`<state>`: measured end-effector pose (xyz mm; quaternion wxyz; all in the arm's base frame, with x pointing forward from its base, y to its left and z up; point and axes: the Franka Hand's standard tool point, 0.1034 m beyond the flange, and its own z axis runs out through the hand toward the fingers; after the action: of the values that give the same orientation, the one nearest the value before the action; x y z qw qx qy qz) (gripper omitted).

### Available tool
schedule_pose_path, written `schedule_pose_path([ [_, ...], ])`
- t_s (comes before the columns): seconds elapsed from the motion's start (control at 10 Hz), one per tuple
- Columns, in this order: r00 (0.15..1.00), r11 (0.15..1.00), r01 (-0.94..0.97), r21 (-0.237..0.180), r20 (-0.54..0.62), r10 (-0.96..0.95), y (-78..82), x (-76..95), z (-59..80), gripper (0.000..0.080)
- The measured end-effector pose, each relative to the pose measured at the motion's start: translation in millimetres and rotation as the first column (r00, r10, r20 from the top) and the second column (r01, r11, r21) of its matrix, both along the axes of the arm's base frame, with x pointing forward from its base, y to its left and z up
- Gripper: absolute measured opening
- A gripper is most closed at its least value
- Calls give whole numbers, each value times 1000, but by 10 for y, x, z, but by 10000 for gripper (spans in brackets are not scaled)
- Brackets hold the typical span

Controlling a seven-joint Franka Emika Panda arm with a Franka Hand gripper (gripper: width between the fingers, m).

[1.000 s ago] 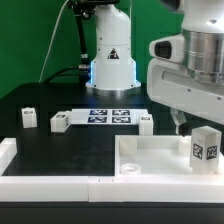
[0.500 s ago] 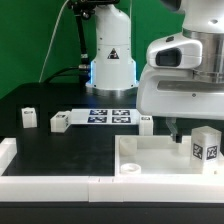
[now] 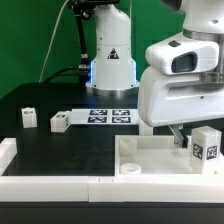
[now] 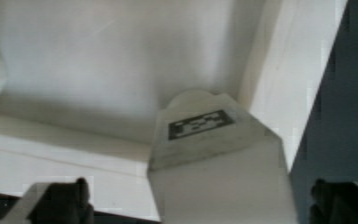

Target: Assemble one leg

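Exterior view: gripper [image 3: 180, 138] low over the tray [image 3: 150, 158], just beside the leg [image 3: 205, 146] standing upright in the tray's corner on that view's right; finger spread mostly hidden there.

Wrist view: fingers [image 4: 57, 198] spread apart, empty, the leg [image 4: 208, 150] between and beyond them. Smooth white hard plastic, square-edged, probably light, stiff, slightly slippery; best pinched across opposite flat sides, above the tag.
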<state>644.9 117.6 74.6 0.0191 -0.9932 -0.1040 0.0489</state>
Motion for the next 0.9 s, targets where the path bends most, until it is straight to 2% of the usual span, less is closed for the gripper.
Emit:
schedule_pose_path([
  [0.2, 1000, 1000, 0, 0, 0, 0, -1, 0, 0, 286],
  [0.5, 982, 981, 191, -16, -5, -191, 6, -1, 0, 290],
  [0.7, 877, 877, 479, -29, -8, -480, -3, 10, -3, 290],
  [0.9, 722, 721, 691, -47, -3, -692, -8, 15, 0, 290],
])
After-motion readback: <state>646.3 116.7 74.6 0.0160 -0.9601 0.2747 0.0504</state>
